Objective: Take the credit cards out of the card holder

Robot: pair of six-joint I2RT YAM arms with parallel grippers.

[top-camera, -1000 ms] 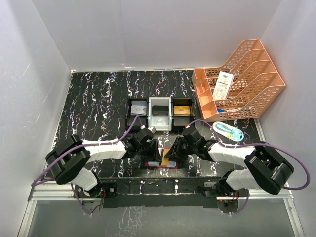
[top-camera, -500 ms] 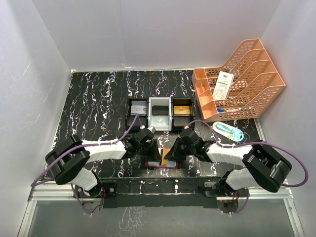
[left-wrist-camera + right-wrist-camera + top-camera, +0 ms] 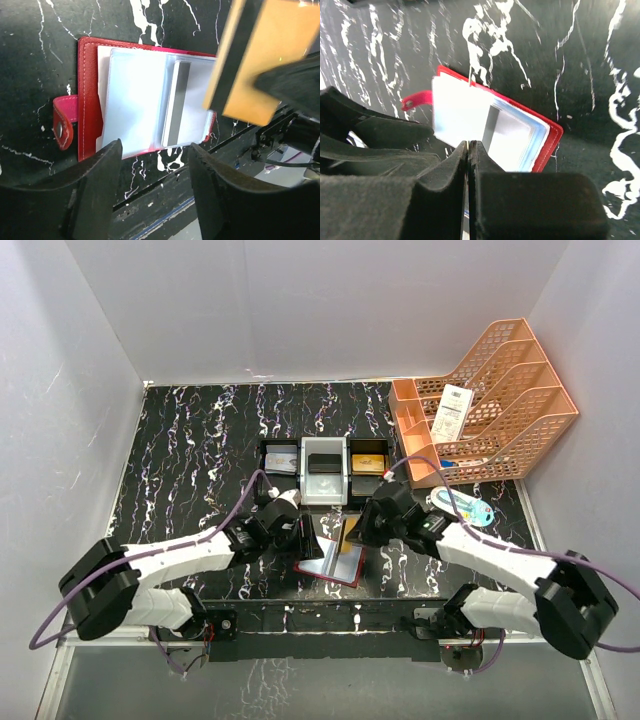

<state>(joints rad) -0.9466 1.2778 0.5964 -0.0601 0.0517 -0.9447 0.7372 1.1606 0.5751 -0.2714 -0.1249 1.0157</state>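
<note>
The dark-red card holder [image 3: 335, 565] lies open near the table's front edge, its clear pockets up and its snap tab [image 3: 62, 122] out to one side. A pale card [image 3: 177, 102] still sits in its pockets [image 3: 512, 132]. My right gripper [image 3: 358, 530] is shut on an orange-gold credit card [image 3: 347, 532], held on edge above the holder. In the right wrist view, the card shows only as a thin edge between the closed fingers [image 3: 469, 146]. In the left wrist view, it hangs above the holder [image 3: 265, 55]. My left gripper [image 3: 155, 192] stands open beside the holder, holding nothing.
A black-and-white three-compartment tray [image 3: 325, 485] with cards in it stands just beyond the grippers. An orange mesh file rack [image 3: 485, 405] fills the back right. A blue-and-white packet [image 3: 462, 506] lies in front of it. White walls close in the table on three sides.
My right gripper shut on the orange-gold card and drew it up out of the holder. My left gripper opened and rose a little. The holder now lies turned askew.
</note>
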